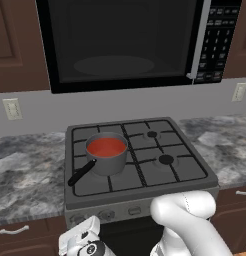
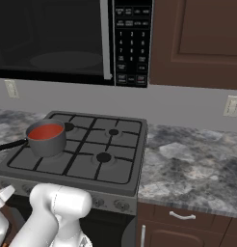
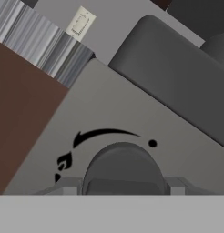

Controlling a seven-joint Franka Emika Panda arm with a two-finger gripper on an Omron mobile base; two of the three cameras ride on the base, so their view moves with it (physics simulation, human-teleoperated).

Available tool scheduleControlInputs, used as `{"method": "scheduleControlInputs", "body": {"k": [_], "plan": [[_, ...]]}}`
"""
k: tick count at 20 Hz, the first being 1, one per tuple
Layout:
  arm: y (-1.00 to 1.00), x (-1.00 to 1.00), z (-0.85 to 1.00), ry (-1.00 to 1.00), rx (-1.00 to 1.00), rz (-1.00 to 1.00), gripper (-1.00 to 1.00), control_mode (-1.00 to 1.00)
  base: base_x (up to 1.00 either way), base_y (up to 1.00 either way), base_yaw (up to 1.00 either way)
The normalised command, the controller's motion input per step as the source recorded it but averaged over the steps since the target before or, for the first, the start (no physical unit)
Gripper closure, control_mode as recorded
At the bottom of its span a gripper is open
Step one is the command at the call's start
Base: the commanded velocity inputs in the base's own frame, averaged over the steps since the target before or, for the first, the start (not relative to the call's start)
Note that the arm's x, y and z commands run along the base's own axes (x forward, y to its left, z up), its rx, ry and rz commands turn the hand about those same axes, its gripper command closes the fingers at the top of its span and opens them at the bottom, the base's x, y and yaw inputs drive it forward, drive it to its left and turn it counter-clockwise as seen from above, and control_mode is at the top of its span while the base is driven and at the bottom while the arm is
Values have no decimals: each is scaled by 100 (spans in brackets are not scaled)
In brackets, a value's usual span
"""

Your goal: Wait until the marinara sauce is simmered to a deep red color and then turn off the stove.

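Note:
The marinara sauce (image 1: 106, 147) (image 2: 45, 131) is a flat orange-red disc in a small grey saucepan (image 1: 109, 164) with a black handle, on the stove's (image 1: 145, 172) (image 2: 98, 166) front-left burner. My gripper (image 3: 123, 185) is low at the stove's front panel, at its left end (image 1: 84, 235). In the hand view a round grey knob (image 3: 123, 166) sits between my two fingertips (image 3: 70, 185), which press against its sides. A black flame mark and arc are printed above the knob.
A big black microwave (image 1: 125, 40) hangs over the stove. Marbled counter (image 1: 25, 175) (image 2: 192, 164) runs on both sides, with brown drawers (image 2: 183, 226) below. More knobs (image 2: 121, 205) line the front panel. My white arm (image 1: 187, 220) rises in front of the stove.

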Motion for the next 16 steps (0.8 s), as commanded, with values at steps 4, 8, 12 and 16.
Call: {"method": "scheduleControlInputs", "body": {"k": [4,8,12,16], "plan": [[0,0,0,0,0,0,100,-100,0,0,0],[0,0,0,0,0,0,100,-100,0,0,0],[0,0,0,0,0,0,100,-100,0,0,0],[0,0,0,0,0,0,100,-100,0,0,0]]}}
